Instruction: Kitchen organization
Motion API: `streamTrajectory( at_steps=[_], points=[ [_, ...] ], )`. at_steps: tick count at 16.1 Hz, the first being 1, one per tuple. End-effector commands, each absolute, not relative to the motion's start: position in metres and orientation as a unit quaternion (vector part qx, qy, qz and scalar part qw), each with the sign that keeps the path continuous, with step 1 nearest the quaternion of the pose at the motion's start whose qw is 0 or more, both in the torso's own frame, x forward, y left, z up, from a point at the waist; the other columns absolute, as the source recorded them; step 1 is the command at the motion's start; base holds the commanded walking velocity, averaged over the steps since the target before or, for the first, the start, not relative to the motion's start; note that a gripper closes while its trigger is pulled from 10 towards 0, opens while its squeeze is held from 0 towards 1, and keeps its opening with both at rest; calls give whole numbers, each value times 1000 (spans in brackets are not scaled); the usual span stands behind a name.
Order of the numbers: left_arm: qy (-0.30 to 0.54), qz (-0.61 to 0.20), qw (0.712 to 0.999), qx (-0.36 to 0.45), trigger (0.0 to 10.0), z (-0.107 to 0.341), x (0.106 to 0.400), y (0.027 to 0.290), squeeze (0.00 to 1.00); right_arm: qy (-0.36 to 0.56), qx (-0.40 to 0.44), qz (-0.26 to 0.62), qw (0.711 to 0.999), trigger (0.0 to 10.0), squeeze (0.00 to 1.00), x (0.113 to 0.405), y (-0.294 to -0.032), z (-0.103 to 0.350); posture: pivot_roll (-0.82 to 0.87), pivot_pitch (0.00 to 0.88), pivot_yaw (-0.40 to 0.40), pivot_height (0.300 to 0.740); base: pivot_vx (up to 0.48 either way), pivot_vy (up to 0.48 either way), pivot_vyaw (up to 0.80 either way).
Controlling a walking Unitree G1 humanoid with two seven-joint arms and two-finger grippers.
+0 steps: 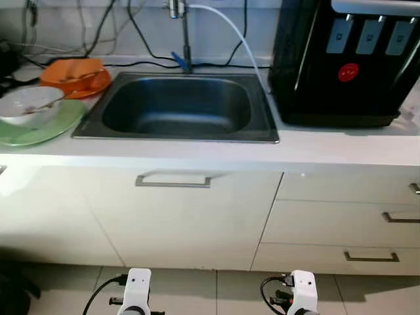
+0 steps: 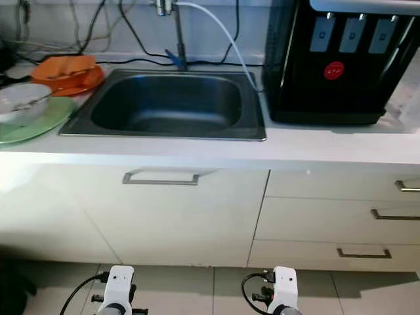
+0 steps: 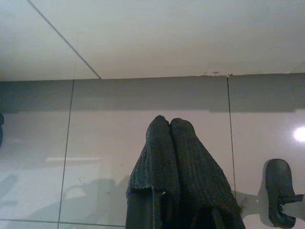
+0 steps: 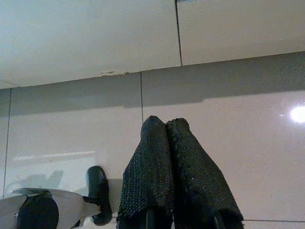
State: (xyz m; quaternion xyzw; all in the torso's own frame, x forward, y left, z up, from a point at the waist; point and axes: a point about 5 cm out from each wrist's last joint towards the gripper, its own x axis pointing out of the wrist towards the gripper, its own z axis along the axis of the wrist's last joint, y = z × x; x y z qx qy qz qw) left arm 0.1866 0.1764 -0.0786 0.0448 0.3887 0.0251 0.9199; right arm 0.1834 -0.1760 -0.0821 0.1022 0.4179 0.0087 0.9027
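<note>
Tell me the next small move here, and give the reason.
Probably raise the left gripper toward the white bowl on the green plate left of the sink. Both grippers hang shut near the floor, the right gripper too, and the dishes sit unsorted, orange plate behind.

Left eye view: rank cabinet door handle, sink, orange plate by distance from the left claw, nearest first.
From the left claw, hanging low over the floor:
1. Cabinet door handle, on the door below the sink.
2. Sink, in the counter above.
3. Orange plate, back left on the counter.
</note>
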Motion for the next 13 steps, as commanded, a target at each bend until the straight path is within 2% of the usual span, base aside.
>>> streamTrajectory(
  at_steps=[1,7,9,13],
  points=[
    [382,25,923,43,10000,-77,190,175,0,410,104,4,906,10000,0,187,-178,-80,9,37,18,740,0,0,0],
    [358,34,932,46,10000,-69,202,176,0,380,108,-1,919,10000,0,201,-179,-72,11,36,19,740,0,0,0],
    [323,47,945,33,10000,-61,213,178,0,353,107,-14,929,10000,0,207,-185,-67,13,39,17,740,0,0,0],
    [289,63,954,38,10000,-57,211,187,0,310,109,-41,944,10000,0,204,-199,-62,8,55,16,740,0,0,0]
  ],
)
